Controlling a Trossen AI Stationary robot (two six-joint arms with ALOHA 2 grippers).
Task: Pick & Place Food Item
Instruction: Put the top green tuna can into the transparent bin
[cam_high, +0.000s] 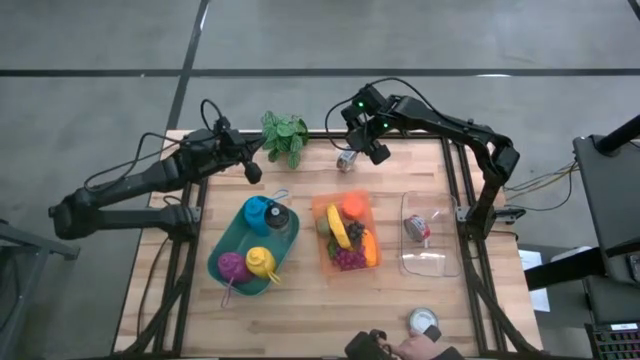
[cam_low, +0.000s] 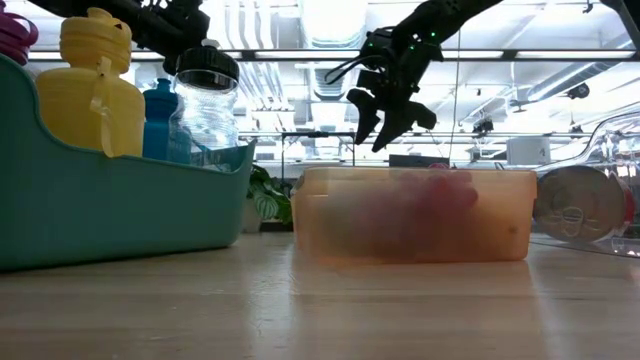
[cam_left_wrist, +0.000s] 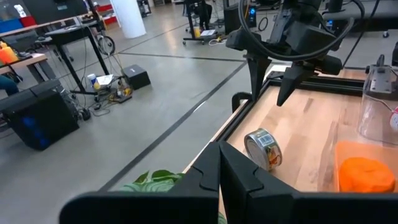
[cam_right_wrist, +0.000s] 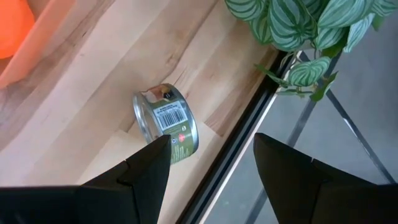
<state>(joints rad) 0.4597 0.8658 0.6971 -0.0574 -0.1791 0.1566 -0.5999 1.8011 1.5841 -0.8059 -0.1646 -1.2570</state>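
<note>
The right gripper (cam_high: 362, 150) is held above the tin (cam_high: 347, 161) lying near the table's far edge, jaws apart for a grasp, while the left gripper (cam_high: 252, 170), jaws together, is parked beside the plant (cam_high: 284, 135).

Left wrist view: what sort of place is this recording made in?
Probably an open robotics lab or workshop: polished concrete floor, work desks with equipment, and further rigs and cabling standing beyond the wooden table.

Teal bin (cam_high: 225, 262), orange tray (cam_high: 322, 238), green-labelled can (cam_right_wrist: 166, 124).
</note>
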